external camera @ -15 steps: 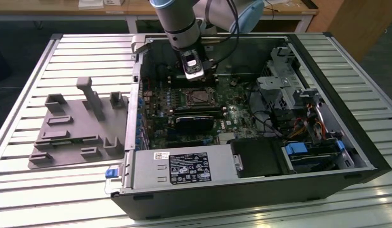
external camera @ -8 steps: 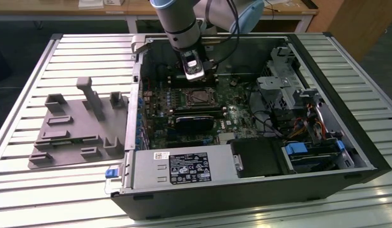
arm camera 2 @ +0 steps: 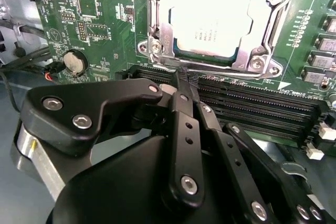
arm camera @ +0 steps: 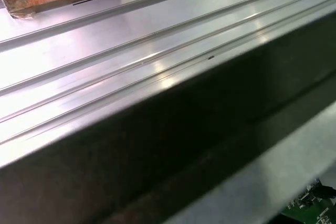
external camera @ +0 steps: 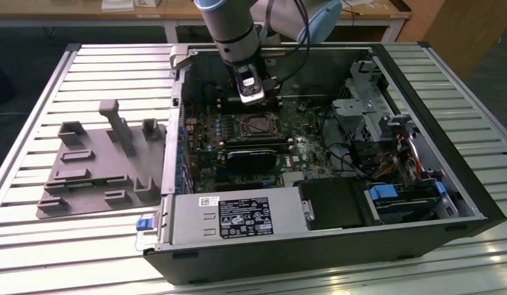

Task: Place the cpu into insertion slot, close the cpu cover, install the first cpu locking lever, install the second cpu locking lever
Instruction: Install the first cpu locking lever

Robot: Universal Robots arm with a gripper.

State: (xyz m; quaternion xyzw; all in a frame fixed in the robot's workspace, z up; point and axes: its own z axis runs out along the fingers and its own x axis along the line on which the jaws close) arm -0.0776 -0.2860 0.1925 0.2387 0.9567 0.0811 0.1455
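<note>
The cpu (arm camera 2: 210,19) is seen seated in the insertion slot (arm camera 2: 247,62), framed by the cpu cover (arm camera 2: 260,14). The pincer (arm camera 2: 184,80) is closed, with nothing held, near the memory slots (arm camera 2: 252,108). The chip is judged light, stiff and fragile; only its edges should be gripped.
</note>
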